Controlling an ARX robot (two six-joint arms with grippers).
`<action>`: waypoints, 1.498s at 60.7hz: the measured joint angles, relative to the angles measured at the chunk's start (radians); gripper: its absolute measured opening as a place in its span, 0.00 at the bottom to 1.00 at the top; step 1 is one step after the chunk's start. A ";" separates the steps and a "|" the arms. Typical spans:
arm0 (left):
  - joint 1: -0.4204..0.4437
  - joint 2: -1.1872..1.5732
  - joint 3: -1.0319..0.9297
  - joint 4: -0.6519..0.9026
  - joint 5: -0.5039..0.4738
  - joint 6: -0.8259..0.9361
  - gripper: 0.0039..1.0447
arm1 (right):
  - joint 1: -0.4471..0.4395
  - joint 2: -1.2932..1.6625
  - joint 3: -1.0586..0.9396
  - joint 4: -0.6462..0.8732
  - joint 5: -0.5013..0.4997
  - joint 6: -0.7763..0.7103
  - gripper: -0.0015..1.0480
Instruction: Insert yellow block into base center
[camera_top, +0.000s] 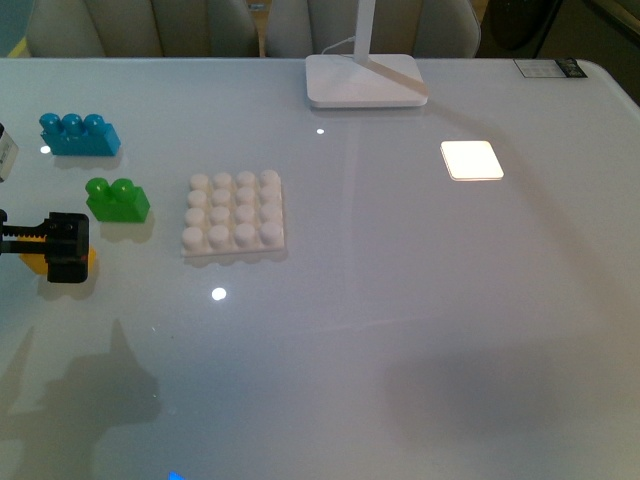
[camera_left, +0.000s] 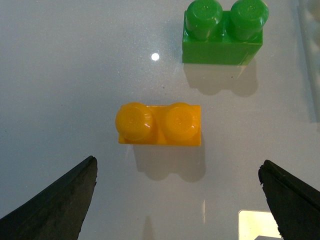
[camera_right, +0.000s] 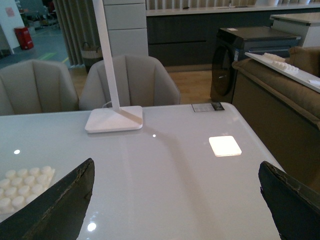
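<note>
Two grippers apart, L gripper (camera_left: 177, 163) down over yellow block (camera_left: 159, 124), R gripper (camera_right: 176, 166) aimed fwd

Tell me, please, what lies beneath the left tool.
The yellow block lies flat on the table, studs up, below the open left tool, untouched. In the front view the tool covers most of it; only yellow edges show.

Front and right wrist views both see the base (camera_top: 235, 215) (camera_right: 25, 187); left wrist looks closely down.
</note>
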 joint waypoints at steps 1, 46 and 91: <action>0.000 0.005 0.002 0.000 0.000 0.000 0.93 | 0.000 0.000 0.000 0.000 0.000 0.000 0.92; 0.017 0.101 0.106 -0.008 0.000 0.023 0.93 | 0.000 0.000 0.000 0.000 0.000 0.000 0.92; 0.048 0.140 0.167 -0.033 -0.012 0.043 0.93 | 0.000 0.000 0.000 0.000 0.000 0.000 0.92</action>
